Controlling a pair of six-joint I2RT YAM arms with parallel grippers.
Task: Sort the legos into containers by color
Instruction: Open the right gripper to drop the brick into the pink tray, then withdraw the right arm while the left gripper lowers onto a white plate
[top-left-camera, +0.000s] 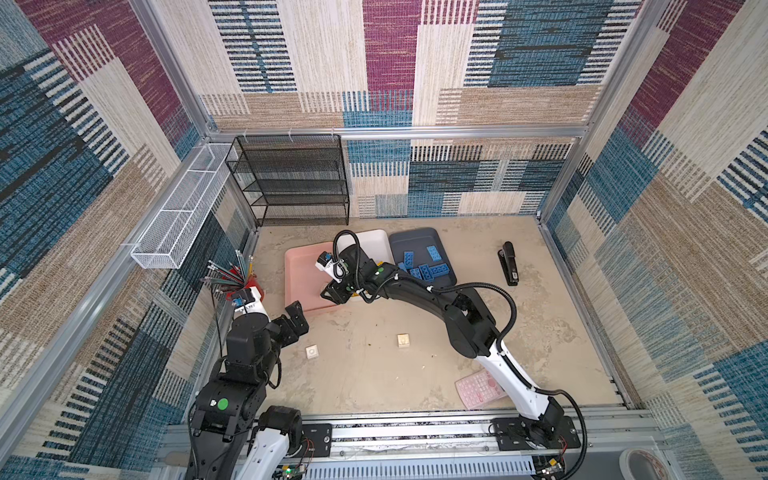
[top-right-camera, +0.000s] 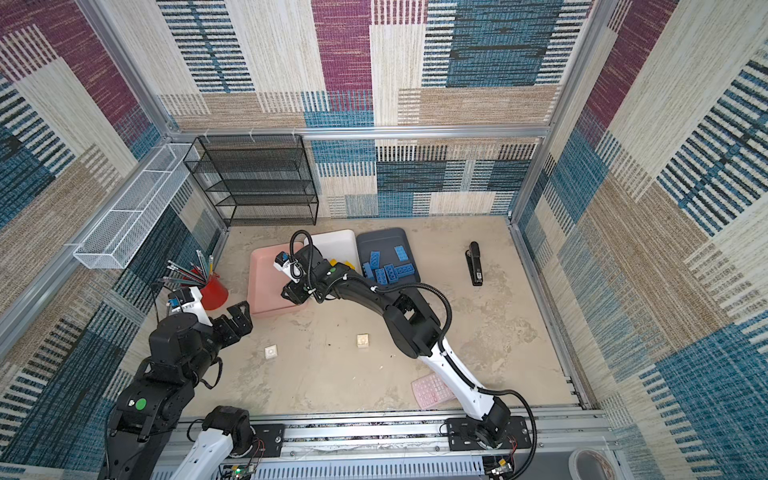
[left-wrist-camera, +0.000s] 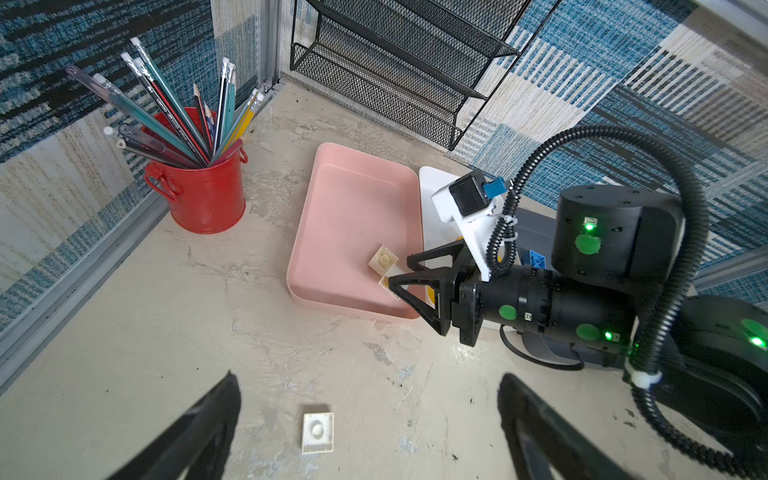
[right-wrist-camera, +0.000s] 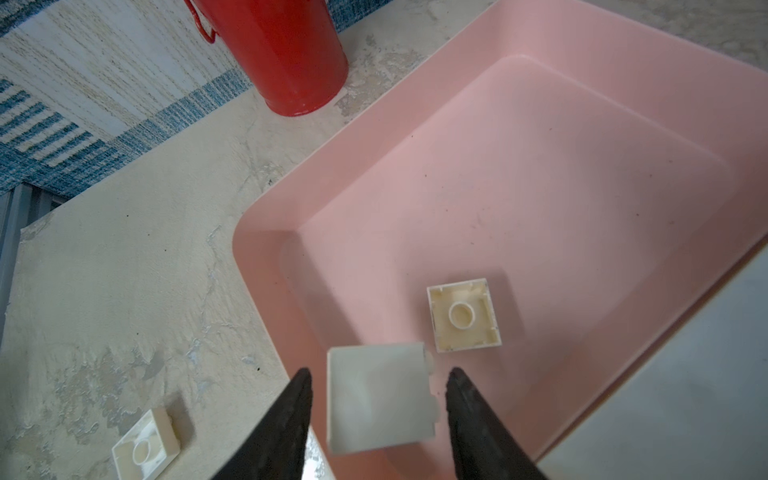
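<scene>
My right gripper (right-wrist-camera: 379, 372) hangs over the near end of the pink tray (right-wrist-camera: 540, 166), open. A white brick (right-wrist-camera: 380, 401) sits between its fingers with a gap on each side. A cream brick (right-wrist-camera: 463, 314) lies upside down in that tray. In both top views the right gripper (top-left-camera: 328, 293) (top-right-camera: 289, 293) covers the tray's corner. My left gripper (left-wrist-camera: 368, 377) is open and empty above a white brick (left-wrist-camera: 318, 432) on the table. A second loose brick (top-left-camera: 403, 340) lies further right. Several blue bricks (top-left-camera: 424, 268) lie in the grey tray (top-left-camera: 415, 241). Yellow bricks (top-right-camera: 343, 264) peek from the white tray (top-left-camera: 374, 243).
A red pencil cup (top-left-camera: 249, 286) stands left of the pink tray. A black mesh shelf (top-left-camera: 291, 183) and a white wire basket (top-left-camera: 178, 208) line the back left. A stapler (top-left-camera: 509, 264) lies at the right, a pink calculator (top-left-camera: 478, 388) by the right arm's base.
</scene>
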